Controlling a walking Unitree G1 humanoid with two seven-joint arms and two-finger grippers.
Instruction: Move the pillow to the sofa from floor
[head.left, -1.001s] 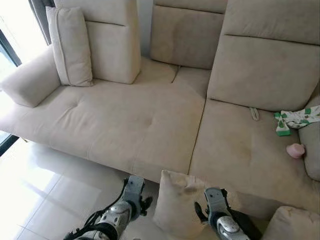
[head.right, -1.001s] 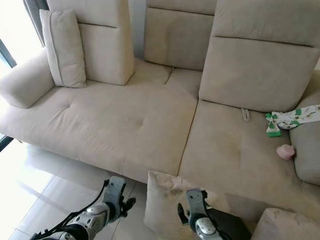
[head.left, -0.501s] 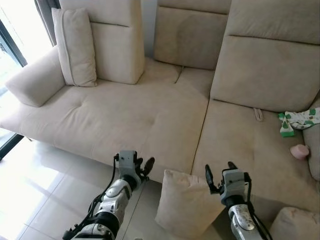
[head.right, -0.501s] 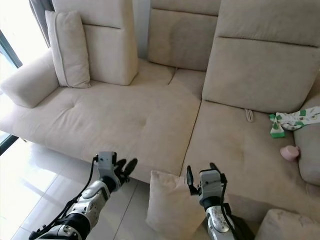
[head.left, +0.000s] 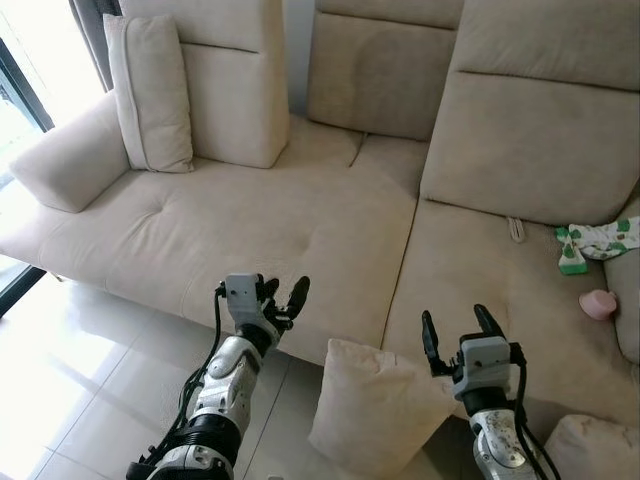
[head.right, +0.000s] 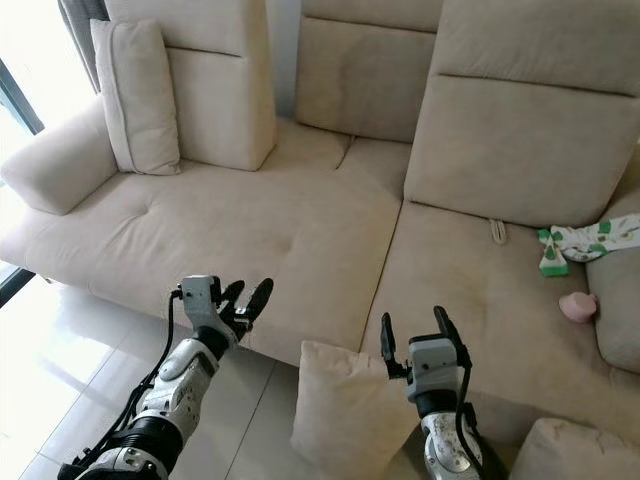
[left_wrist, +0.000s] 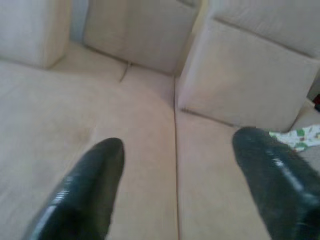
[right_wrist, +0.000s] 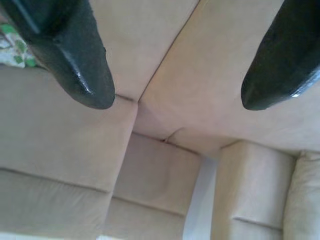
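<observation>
A beige pillow (head.left: 375, 408) stands on the floor, leaning against the front of the beige sofa (head.left: 300, 230). My left gripper (head.left: 283, 298) is raised to the pillow's left, open, in front of the sofa's seat edge. My right gripper (head.left: 452, 325) is raised just above the pillow's right upper corner, open, over the right seat. Neither gripper touches the pillow. In the left wrist view my black fingers (left_wrist: 82, 185) are spread apart with the sofa seat beyond. The right wrist view has both fingertips (right_wrist: 82, 65) wide apart facing the sofa backs.
A second beige pillow (head.left: 148, 90) leans upright at the sofa's left armrest. A green-and-white cloth (head.left: 595, 240) and a pink object (head.left: 597, 303) lie on the right seat. Another cushion (head.left: 590, 450) sits at the bottom right. Glossy white tile floor (head.left: 80, 390) lies to the left.
Both arms have risen from beside the pillow to seat height. The fingers now stand spread, pointing up toward the sofa. The pillow has stayed on the floor.
</observation>
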